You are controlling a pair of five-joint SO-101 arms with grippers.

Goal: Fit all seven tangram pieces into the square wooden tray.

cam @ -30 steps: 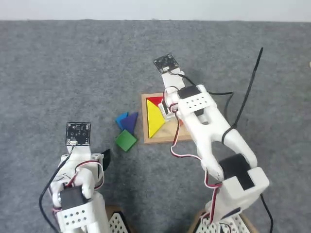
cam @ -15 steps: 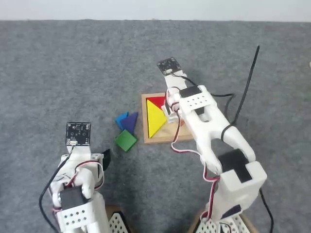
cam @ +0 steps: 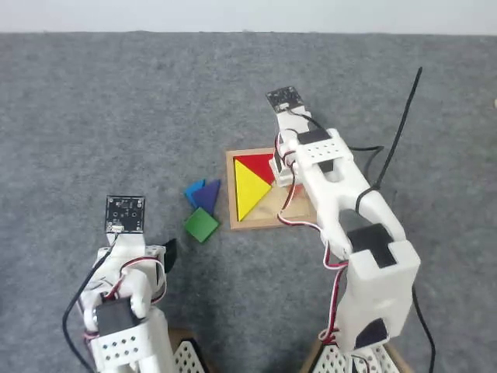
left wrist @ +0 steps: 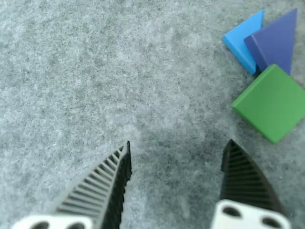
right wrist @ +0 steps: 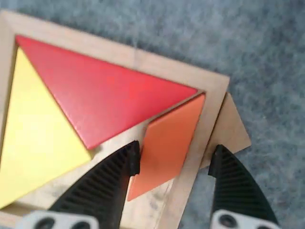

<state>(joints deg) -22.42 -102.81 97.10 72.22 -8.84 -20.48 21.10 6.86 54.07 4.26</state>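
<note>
wooden tray [cam: 231, 194] partly hidden beneath right arm [cam: 342, 202], yellow triangle [right wrist: 33, 138] cut off at edge

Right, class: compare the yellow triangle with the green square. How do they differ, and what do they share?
Shape: the yellow triangle has three sides, the green square four. Place: the yellow triangle lies inside the wooden tray, against the red triangle; the green square lies outside it on the grey mat. Size: the yellow triangle looks larger than the green square. Both are flat, single-coloured pieces.
</note>
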